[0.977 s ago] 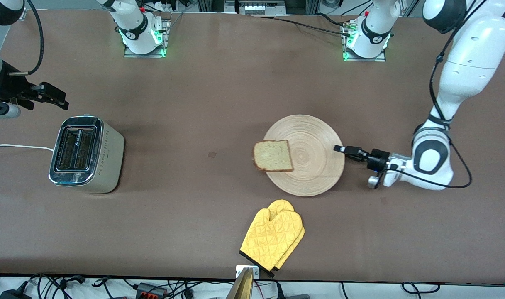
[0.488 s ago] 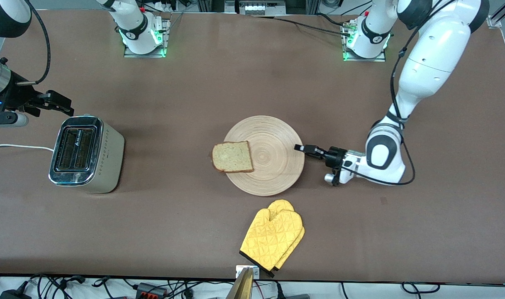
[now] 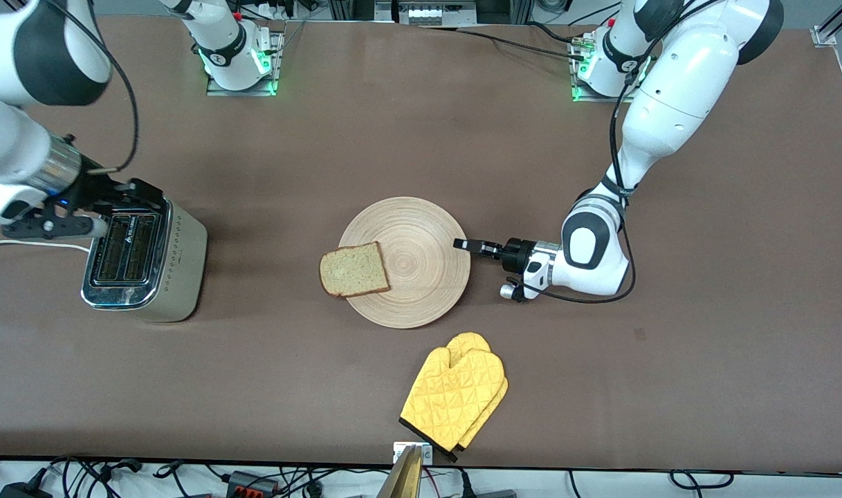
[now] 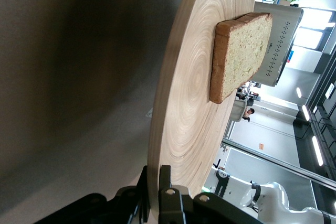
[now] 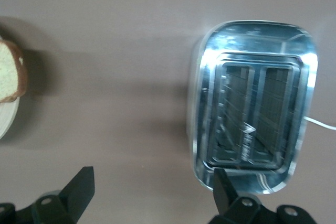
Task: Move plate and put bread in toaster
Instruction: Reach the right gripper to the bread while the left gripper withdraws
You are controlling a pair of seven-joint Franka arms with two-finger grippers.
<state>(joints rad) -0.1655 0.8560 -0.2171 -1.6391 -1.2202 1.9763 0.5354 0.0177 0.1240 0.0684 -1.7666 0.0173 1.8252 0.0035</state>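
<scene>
Right claw up over the toaster's edge nearest the arm bases, fingers spread wide with nothing between them. Toaster upright near the worktop edge at the right arm's end, chrome top and two slots facing up, white cord trailing off toward that edge. Bread flat on the plate's rim toward the toaster, one crust end overhanging the rim. Plate around the middle of the worktop, well apart from the toaster, held up off the brown surface. Yellow oven mitt nearer the front camera than the plate, close to the worktop's front edge, apart from the plate. Left claw low at the plate's rim on the side toward the left arm's end, pinched tight on that rim, with the wooden edge running between the black fingers in the left wrist view.
</scene>
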